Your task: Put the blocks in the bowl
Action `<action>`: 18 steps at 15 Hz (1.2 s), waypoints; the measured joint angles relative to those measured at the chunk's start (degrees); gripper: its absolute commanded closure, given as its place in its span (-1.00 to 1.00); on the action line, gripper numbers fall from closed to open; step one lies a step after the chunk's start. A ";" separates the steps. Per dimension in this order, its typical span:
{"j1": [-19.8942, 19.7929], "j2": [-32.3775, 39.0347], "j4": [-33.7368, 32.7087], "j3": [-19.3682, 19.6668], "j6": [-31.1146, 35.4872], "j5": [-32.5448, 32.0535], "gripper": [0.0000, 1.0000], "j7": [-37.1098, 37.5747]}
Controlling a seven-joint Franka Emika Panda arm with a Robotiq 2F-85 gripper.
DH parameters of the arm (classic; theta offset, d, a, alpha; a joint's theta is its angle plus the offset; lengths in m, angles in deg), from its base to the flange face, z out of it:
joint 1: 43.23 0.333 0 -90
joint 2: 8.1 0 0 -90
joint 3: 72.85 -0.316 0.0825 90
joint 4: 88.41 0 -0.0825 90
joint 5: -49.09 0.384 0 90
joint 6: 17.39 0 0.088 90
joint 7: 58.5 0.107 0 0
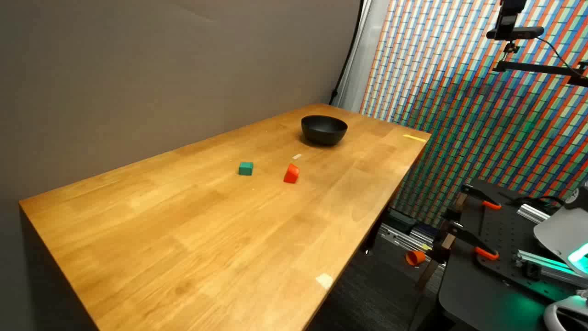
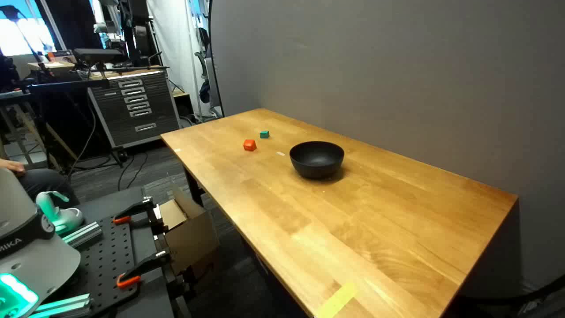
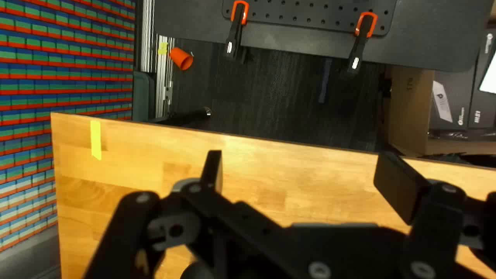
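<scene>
Fingers (image 3: 401, 190) stand wide apart in my wrist view, with wood of the worktop (image 3: 294, 174) showing in the gap between them and dark floor (image 3: 279, 89) beyond its edge. Both exterior views show me the task's things resting on that same worktop. The black bowl (image 1: 324, 133) sits upright with its mouth up. Both blocks are outside it, apart from its wall and off to the same side: the green block (image 1: 245, 168) lies nearer the grey backdrop (image 1: 138, 82), with the red block (image 1: 291, 174) near the green one, the two not touching. I see a slanted face on the red one in an exterior view, but I cannot tell whether it is tilted or simply shaped that way. A short pale strip (image 1: 297, 156) lies between the red block and the bowl, and a length of yellow tape (image 2: 337, 300) sits close to one end of the worktop. On the floor I make out an orange cup (image 3: 182, 60) on its side. Across from the worktop, I see two orange-tipped clamps (image 3: 362, 40) fixed at the edge of a black bench (image 3: 438, 42), with a cardboard box (image 3: 410, 104) standing between bench and worktop.
</scene>
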 measured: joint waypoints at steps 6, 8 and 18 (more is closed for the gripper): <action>0.00 -0.20 -0.58 0.00 0.02 0.00 -1.00 0.00; 0.00 -0.20 -0.58 0.00 0.02 0.00 -1.00 0.00; 0.23 7.59 -0.65 -0.23 10.47 0.00 -1.00 3.63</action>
